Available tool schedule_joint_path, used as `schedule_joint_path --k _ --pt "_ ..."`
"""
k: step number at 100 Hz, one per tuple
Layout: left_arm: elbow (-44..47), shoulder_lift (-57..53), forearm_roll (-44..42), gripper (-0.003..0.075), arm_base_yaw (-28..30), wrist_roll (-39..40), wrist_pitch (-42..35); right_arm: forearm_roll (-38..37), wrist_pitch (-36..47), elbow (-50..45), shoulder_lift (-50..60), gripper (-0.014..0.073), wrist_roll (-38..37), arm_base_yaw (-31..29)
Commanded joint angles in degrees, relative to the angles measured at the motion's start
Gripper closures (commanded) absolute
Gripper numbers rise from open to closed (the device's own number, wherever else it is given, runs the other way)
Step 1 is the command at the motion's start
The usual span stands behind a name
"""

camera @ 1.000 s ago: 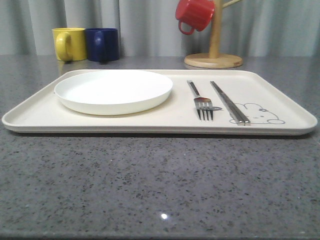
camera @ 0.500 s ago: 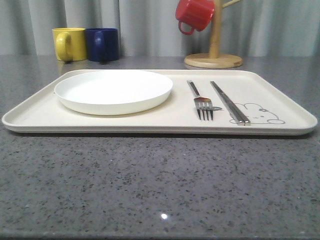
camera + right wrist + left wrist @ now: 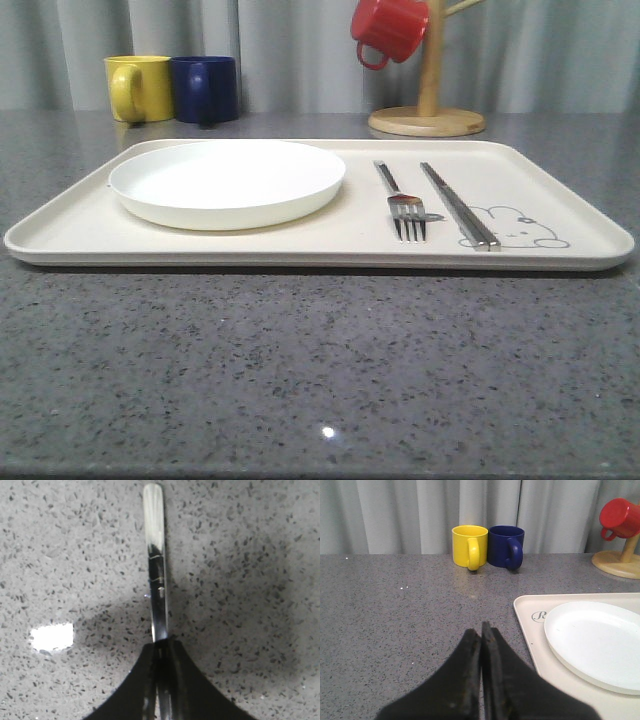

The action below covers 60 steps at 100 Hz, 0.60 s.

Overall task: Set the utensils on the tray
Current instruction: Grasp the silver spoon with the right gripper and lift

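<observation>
Right hand (image 3: 161, 652): clenched on the spoon (image 3: 155, 555) handle, above the grey surface (image 3: 240, 580)
Left hand (image 3: 481, 635): closed, holding nothing
Spoon axis: runs straight up the frame
Next: we should lay it parallel to the fork (image 3: 400, 200) and chopsticks (image 3: 458, 205) on the tray (image 3: 300, 245)
</observation>
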<state>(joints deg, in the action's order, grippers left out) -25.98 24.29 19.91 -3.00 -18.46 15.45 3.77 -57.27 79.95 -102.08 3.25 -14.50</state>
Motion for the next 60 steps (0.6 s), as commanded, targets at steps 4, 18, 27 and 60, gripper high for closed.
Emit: schedule_joint_path --k 4,18,27,60 --pt "-1.64 0.33 0.46 0.0738 0.23 -0.11 -4.41 0.51 0.01 1.77 3.42 0.0621 -0.35 -0.17" --pt "-1.64 0.33 0.46 0.0738 0.23 -0.11 -4.41 2.17 -0.69 1.82 7.10 0.0621 -0.42 0.59" --pt "-1.64 0.33 0.46 0.0738 0.23 -0.11 -4.41 2.92 -1.43 1.82 10.03 0.0621 -0.85 2.00" --pt "-1.64 0.33 0.46 0.0738 0.23 -0.11 -4.41 1.25 -3.68 1.82 15.60 0.0621 -9.63 14.41"
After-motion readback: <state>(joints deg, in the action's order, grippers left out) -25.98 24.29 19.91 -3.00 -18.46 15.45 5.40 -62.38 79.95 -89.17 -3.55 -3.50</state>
